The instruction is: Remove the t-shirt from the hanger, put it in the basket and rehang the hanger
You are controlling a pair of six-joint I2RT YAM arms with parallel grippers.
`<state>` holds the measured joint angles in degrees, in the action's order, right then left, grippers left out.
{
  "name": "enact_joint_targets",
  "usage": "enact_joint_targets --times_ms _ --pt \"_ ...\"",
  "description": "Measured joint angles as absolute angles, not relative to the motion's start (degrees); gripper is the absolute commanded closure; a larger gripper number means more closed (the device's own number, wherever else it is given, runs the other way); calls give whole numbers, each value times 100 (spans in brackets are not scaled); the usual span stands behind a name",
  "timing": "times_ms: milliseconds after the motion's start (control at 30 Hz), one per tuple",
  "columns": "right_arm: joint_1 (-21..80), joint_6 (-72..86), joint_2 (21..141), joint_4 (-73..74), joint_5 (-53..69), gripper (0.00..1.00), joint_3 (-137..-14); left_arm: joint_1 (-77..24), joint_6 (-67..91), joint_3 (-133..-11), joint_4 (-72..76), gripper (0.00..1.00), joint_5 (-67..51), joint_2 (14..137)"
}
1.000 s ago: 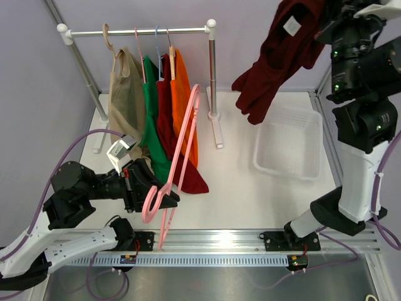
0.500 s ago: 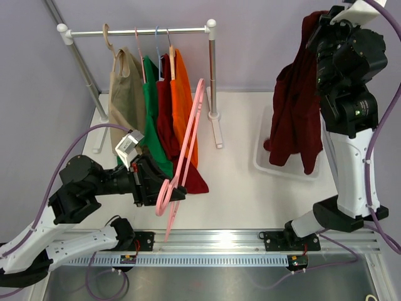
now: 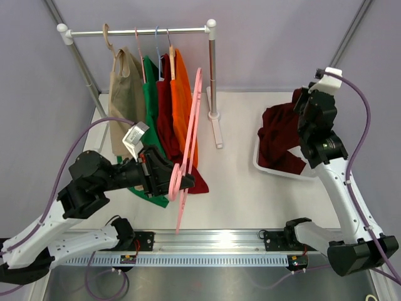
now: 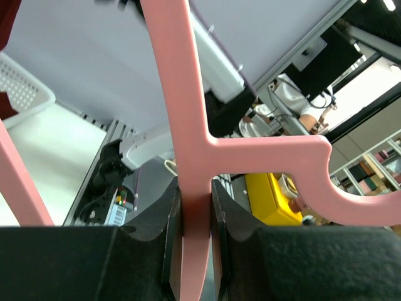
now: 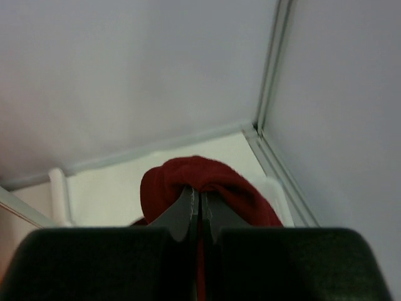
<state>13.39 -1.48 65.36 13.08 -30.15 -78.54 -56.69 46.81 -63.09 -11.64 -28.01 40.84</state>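
**White table (image 3: pixel 238 188): pink hanger (image 3: pixel 180 204) bare, t-shirt (image 3: pixel 279 135) in basket (image 3: pixel 276 171)**

At the rear stands a clothes rack (image 3: pixel 156 30) of hanging garments. The left gripper (image 4: pixel 195 238), jaws closed, clamps the pink hanger beside its hook, whose tip is cut off in the wrist view. The right gripper (image 5: pixel 200 204), closed, pinches a fold of the dark red t-shirt, which covers most of the basket. From above, the wrist hides its fingertips.
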Motion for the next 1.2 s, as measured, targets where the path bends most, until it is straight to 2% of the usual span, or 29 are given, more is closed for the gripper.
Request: enact_joint_targets --times_ms 200,233,333,367,433,467,567,667,733,867,1067,1200 --pt "1066 849 5887 1052 -3389 100 -5756 -5669 4945 -6208 -539 100 -2692 4434" --pt "1046 1041 5843 1007 -3428 96 -5527 -5669 4978 -6206 -462 100 -2668 4525" --pt "1033 1575 5765 1133 -3374 68 -4987 -5669 5068 -6173 -252 100 -2530 4788" --pt "1033 1728 5789 1236 -3267 49 -4934 -5669 5089 -6165 -231 100 -2445 4877" --pt "1020 1927 5902 1542 -2886 35 -5015 -5669 5127 -6152 -139 100 -2285 5015" --pt "1020 2005 5986 1708 -2668 17 -5124 -5669 5155 -6145 -73 100 -2204 5074" --pt "1015 2143 6163 2250 -2106 4 -5625 -5669 5286 -6134 167 100 -1970 5234" --pt "1017 2235 5878 2563 -1728 3 -5876 -5642 5406 -6134 469 100 -1787 5384" --pt "1015 2263 5500 2764 -1409 13 -5961 -5605 5476 -6134 659 100 -1691 5496" --pt "1039 2397 4713 2882 -130 26 -6132 -5363 5673 -6134 1068 100 -1579 5839" --pt "1815 2759 3378 2585 1492 27 -6005 -4823 6095 -6158 1636 100 -1240 6560" --pt "2458 2786 3363 2427 1977 22 -6265 -4766 6263 -6418 1765 100 -1002 7144"
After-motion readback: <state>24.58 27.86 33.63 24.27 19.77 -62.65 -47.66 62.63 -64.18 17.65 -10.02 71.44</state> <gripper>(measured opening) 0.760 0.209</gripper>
